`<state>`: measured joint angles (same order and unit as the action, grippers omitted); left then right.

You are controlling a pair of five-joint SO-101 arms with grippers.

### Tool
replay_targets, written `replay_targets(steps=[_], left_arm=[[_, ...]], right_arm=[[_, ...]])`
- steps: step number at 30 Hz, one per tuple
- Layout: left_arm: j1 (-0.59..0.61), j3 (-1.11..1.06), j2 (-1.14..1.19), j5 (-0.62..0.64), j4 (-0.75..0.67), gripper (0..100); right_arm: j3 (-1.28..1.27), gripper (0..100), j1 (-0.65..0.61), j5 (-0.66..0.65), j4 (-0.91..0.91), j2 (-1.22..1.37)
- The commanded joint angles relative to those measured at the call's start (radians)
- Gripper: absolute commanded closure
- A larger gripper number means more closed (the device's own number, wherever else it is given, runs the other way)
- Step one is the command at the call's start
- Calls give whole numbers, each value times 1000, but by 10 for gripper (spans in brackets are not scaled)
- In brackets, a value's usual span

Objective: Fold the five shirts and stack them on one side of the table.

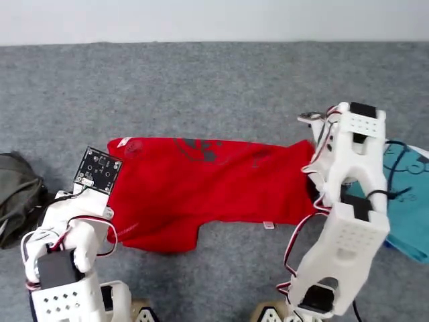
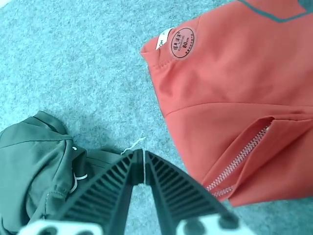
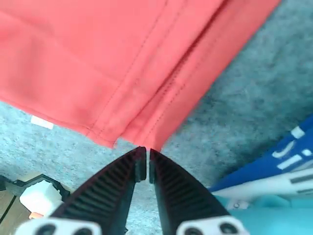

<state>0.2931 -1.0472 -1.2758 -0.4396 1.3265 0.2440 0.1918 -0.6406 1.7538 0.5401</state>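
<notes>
You're at what looks like a robotics lab bench: a worktop (image 1: 201, 87) covered in grey felt runs to a plain pale wall (image 1: 214, 20) at the far edge. At the near edge, a white plastic left arm (image 1: 64, 295) and right arm (image 1: 352, 235) carry bare wires (image 1: 295, 245) and an open circuit board (image 1: 98, 170).

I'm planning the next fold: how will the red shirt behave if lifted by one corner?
Probably floppy: the red shirt lies flat with soft wrinkles, so it should sag from the pinch. Likely light, as its fabric looks thin. Pushed, it may bunch on the fuzzy grey table cover.
</notes>
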Motion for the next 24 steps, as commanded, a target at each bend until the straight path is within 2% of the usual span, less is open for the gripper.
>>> replay_targets(steps=[1,4,8,14,19,24], left_arm=[[6,8,0,6,-21,987],[6,10,0,6,-21,987],[6,10,0,6,-21,987],[6,15,0,6,-21,987],[6,16,0,6,-21,987],[6,16,0,5,-21,987]], right_arm=[[-58,957,-94,18,42,-97],[-137,957,-157,40,31,-125],[-204,972,-170,44,-61,-91],[-196,983,-48,-55,-140,45],[-61,983,70,-97,-99,120],[110,987,81,-120,47,117]])
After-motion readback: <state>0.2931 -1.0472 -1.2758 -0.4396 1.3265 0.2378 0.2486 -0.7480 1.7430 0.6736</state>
